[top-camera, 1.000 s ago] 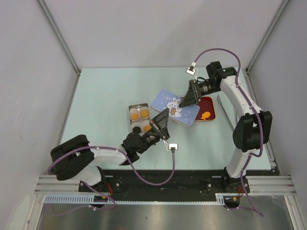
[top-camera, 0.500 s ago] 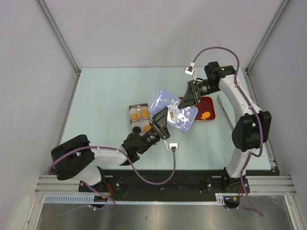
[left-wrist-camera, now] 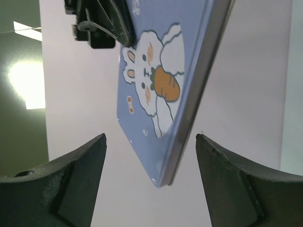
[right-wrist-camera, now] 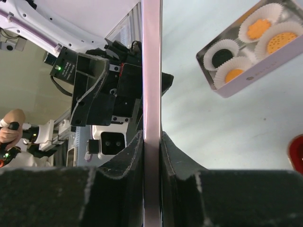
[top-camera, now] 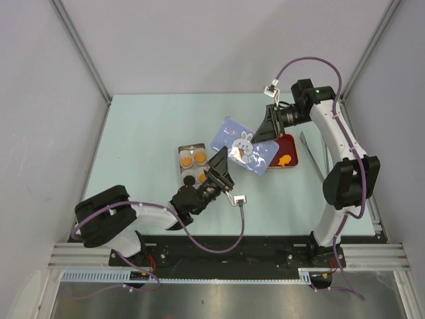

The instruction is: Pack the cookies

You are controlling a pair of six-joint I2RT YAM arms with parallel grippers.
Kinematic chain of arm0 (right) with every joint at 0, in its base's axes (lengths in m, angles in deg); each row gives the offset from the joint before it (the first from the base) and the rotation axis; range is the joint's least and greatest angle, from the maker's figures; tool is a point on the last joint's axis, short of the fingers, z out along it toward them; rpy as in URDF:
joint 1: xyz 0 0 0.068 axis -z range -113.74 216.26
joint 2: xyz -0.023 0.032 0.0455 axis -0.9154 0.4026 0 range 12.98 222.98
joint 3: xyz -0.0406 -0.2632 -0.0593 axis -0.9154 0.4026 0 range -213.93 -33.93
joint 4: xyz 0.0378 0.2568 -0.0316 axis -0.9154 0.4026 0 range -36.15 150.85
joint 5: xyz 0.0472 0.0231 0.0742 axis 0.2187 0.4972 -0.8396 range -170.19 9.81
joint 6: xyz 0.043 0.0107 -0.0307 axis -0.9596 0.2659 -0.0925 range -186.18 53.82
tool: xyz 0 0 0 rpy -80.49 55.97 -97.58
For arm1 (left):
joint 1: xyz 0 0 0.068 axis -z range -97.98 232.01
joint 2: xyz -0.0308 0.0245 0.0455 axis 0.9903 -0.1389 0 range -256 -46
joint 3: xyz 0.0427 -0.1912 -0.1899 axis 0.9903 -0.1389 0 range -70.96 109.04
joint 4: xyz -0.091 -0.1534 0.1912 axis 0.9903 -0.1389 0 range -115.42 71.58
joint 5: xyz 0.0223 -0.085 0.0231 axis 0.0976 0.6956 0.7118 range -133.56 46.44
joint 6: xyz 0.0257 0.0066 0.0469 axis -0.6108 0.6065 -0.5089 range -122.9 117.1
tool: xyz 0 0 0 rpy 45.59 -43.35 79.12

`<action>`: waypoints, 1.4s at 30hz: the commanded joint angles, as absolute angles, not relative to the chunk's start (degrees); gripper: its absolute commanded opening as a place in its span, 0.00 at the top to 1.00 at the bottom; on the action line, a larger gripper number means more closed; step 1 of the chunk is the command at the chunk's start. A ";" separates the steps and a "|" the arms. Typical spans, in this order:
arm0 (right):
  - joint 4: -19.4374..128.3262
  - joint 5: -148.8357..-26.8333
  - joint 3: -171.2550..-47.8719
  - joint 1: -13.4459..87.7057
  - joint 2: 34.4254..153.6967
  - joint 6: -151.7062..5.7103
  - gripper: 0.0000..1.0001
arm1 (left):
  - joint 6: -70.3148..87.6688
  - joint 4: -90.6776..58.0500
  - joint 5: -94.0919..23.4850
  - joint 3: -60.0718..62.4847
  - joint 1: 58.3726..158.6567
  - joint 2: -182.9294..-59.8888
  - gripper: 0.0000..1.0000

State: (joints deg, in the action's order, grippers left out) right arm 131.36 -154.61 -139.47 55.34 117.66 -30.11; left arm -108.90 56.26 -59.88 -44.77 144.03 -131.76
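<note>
1. We held the bunny-printed lid point(top-camera: 242, 147) by its far edge in our right gripper point(top-camera: 269, 126). Its pads were closed flat on the thin rim, so the lid hung tilted above the table point(top-camera: 146, 133).
2. Our left gripper point(top-camera: 219, 166) stood wide, its fingers point(left-wrist-camera: 71, 189) either side of the lid's near corner and touching neither face. We judged the right hand alone carried it.
3. The cookies point(top-camera: 192, 159), orange ones and a black one, sat in white paper cups point(right-wrist-camera: 208, 52) inside the open box point(right-wrist-camera: 246, 80), just beside the lid on our left. One more orange cookie lay on the red tray point(top-camera: 289, 141), on the right.
4. We judged the lid was kept aloft so it could go over the box. It would need levelling first, or a corner could catch the cups.
</note>
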 commanded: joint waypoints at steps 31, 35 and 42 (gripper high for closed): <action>50.20 -137.79 -116.20 46.06 113.26 -96.05 1.00 | -20.84 -9.01 -60.62 -27.64 119.55 -102.34 0.11; 44.11 -130.22 -112.16 43.15 113.70 -101.40 1.00 | -16.71 -9.63 -58.51 -28.25 116.57 -103.48 0.11; 30.24 -122.30 -105.57 39.45 116.34 -110.47 1.00 | -10.38 -11.30 -49.91 -26.93 107.17 -107.43 0.11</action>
State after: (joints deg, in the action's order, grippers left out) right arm 44.02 -128.49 -106.99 40.70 115.65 -102.89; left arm -16.95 -10.14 -56.54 -30.19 112.10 -105.73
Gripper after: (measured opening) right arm 0.163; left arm 0.892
